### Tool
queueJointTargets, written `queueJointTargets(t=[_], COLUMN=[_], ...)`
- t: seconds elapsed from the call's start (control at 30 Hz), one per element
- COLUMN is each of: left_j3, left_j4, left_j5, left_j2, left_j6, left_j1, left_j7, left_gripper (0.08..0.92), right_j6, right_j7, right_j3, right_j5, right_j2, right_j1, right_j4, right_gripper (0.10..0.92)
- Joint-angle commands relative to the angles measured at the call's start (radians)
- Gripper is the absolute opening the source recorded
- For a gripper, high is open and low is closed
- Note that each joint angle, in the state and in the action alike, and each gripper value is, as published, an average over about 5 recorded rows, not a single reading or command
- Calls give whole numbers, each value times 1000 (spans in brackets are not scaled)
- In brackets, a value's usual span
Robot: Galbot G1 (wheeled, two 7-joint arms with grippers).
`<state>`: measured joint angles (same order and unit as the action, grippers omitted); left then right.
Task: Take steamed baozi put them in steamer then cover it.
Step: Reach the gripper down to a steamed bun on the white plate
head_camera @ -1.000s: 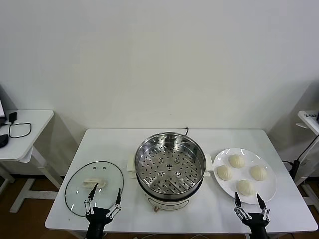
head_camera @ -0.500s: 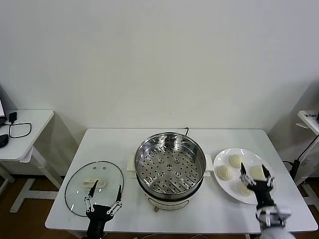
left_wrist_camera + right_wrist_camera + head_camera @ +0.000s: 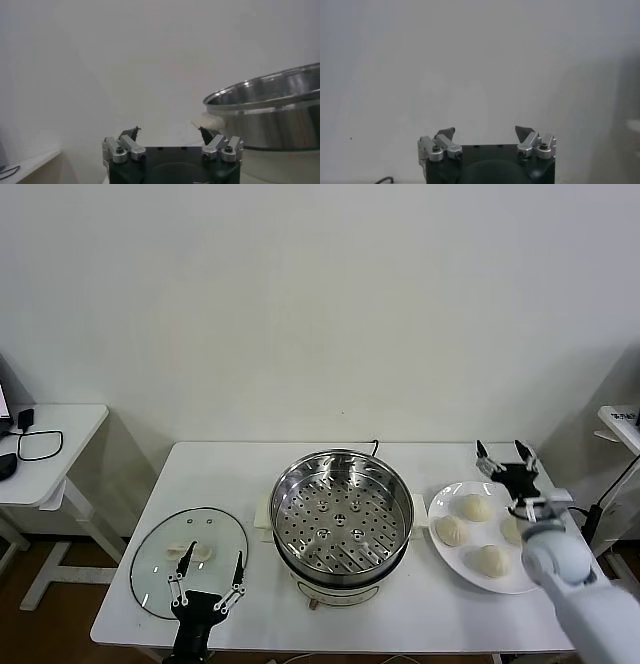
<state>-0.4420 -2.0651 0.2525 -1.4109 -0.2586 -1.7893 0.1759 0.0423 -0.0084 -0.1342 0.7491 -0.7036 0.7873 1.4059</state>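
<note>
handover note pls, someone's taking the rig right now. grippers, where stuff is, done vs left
Right gripper: open, empty, raised over the table beyond the far edge of the plate.
Left gripper: open, empty, at the near table edge by the glass lid.
Baozi: four show on the plate, e.g.; the right arm covers part of it.
Steamer: centre of table, uncovered, tray bare.
Lid: flat on the table, on the steamer's left side.
Done: nothing.
Left: move every baozi into the steamer, then put the lid on.
</note>
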Motion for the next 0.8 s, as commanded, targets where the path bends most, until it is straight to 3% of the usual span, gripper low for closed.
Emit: queueJointTargets(t=[0.03,0.23,0.37,0.6,0.8], left_j3=[1,-2,-3,-8,-15], left_j4=[-2,-3,-4,-4,-5], left_j5=[-1,-4,-5,-6,-5], left_j2=[2,4,3,-1,-6], left_j6=[2,6,10,13,10], left_j1=[1,3,3,1,-5], left_j7=[0,0,1,2,3], left_gripper=[823,823,823,823,823], right_j6=[-76,-79,-53,5,37], right_j7=[-468,-937,-1148,-1315,-1308], right_j3=[304,500,607,724,777], right_j5=[-35,-272,-472,-800,-891], right_j2=[132,133,99,20,-36], right_j1=[-346,-598,-729,-857,-864], right_j4=[-212,-362,-452,-520,-556], right_gripper=[823,823,823,823,823])
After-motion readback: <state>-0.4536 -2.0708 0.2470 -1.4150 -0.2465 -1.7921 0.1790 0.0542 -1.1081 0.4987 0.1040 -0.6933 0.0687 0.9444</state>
